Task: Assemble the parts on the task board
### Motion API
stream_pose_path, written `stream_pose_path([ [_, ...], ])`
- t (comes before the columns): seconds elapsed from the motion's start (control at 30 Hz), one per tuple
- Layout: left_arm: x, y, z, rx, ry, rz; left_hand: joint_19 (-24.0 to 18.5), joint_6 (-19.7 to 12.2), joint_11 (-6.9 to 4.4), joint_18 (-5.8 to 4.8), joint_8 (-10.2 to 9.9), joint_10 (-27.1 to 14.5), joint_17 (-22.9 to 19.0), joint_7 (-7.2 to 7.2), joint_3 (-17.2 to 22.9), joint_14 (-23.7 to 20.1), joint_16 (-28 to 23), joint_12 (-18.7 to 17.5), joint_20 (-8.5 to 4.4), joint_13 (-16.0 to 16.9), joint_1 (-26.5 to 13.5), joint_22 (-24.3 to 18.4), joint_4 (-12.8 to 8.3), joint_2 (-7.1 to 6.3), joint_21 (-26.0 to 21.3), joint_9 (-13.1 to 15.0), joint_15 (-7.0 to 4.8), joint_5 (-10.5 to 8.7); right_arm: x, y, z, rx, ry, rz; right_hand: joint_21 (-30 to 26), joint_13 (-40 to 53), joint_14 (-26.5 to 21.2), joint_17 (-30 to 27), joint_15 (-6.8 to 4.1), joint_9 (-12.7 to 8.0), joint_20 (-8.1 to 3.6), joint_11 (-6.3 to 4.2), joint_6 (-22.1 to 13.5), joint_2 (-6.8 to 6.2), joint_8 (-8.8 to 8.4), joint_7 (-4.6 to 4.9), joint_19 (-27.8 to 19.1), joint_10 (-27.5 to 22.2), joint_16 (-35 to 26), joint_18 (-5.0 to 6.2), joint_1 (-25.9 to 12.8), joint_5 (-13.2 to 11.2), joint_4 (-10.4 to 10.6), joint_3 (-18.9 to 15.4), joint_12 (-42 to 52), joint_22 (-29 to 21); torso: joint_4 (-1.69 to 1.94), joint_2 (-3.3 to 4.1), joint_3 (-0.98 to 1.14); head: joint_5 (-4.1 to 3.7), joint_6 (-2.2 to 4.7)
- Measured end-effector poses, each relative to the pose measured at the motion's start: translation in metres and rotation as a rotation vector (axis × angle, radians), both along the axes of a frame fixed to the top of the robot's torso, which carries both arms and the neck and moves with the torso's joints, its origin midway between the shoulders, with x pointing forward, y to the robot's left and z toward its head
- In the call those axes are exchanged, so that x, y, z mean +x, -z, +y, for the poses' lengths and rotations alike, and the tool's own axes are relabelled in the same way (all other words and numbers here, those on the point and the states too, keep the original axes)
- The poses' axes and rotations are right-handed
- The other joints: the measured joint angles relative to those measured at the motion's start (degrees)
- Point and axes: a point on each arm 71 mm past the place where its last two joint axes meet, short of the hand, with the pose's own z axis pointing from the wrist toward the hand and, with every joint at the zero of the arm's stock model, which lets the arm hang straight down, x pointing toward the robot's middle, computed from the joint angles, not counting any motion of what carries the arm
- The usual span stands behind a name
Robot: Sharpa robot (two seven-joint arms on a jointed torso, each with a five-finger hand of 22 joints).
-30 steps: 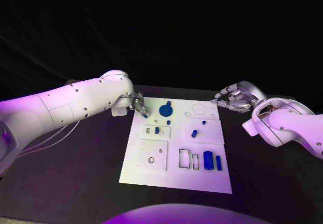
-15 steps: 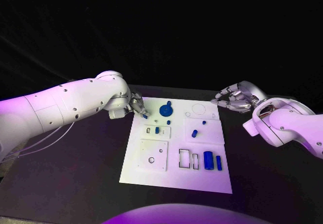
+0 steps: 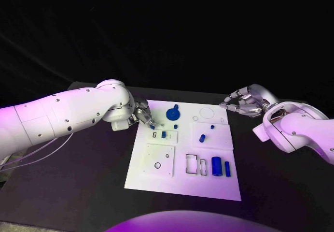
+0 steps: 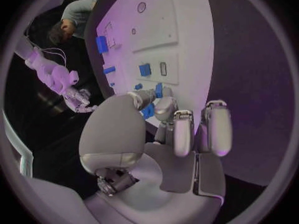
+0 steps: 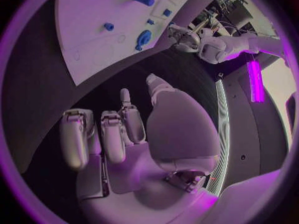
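Observation:
The white task board (image 3: 182,181) lies mid-table. My left hand (image 3: 143,116) hovers over its far left corner and pinches a small blue part (image 3: 152,126) between thumb and fingertips; the left wrist view shows that part (image 4: 158,90) held just above the board (image 4: 187,45). A blue round part (image 3: 173,114) lies just right of the hand. My right hand (image 3: 243,103) hangs off the board's far right corner, fingers curled, holding nothing. In the right wrist view the right hand (image 5: 124,134) is well away from the board (image 5: 87,40).
More blue parts sit on the board: a small peg (image 3: 176,126), a block (image 3: 163,135) in a raised plate, another block (image 3: 201,138), a thick cylinder (image 3: 215,166) and a thin bar (image 3: 227,168) beside open rectangular slots (image 3: 190,164). Black table (image 3: 76,179) surrounds the board.
My left hand has moved a little nearer along the board's left edge with the small blue part in its fingers, and the arm has swung in. The right hand has stayed put.

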Motion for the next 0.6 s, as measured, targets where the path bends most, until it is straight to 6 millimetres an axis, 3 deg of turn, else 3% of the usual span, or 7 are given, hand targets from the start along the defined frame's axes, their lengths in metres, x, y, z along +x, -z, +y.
stream_pose_path([
  [0.37,-0.013,0.01,-0.009,0.025,0.042,-0.032,0.0,0.0,0.21,0.0,0.6,0.2,0.0,0.01,0.4,0.0,0.0,0.3,0.0,0.3,-0.5,0.0,-0.4,-0.53,0.0,0.0,0.0,0.28,0.0,0.001,0.0,-0.001,-0.001,0.005,-0.3,0.0,0.0,0.0,0.0,0.1,0.0,0.0,-0.2,0.0,0.0,0.19,0.0,0.0,0.0,0.0,0.0,0.0,-0.2,-0.2,0.0,0.0,-0.07,0.09,-0.1,0.32,0.07],
  [0.6,-0.017,0.013,-0.012,0.045,0.06,-0.052,0.0,0.0,0.01,0.0,1.0,0.4,0.0,0.01,0.5,0.0,0.0,0.9,0.0,0.7,-1.0,0.0,-0.2,-0.56,0.0,0.0,0.0,1.42,0.0,0.002,0.0,-0.002,-0.002,0.007,-0.3,0.0,0.0,0.0,0.0,0.1,0.0,0.0,-0.2,0.0,0.0,0.19,0.0,0.0,0.0,0.0,0.0,0.0,-0.2,-0.2,0.0,0.0,-0.11,0.15,-0.07,0.4,0.03],
])
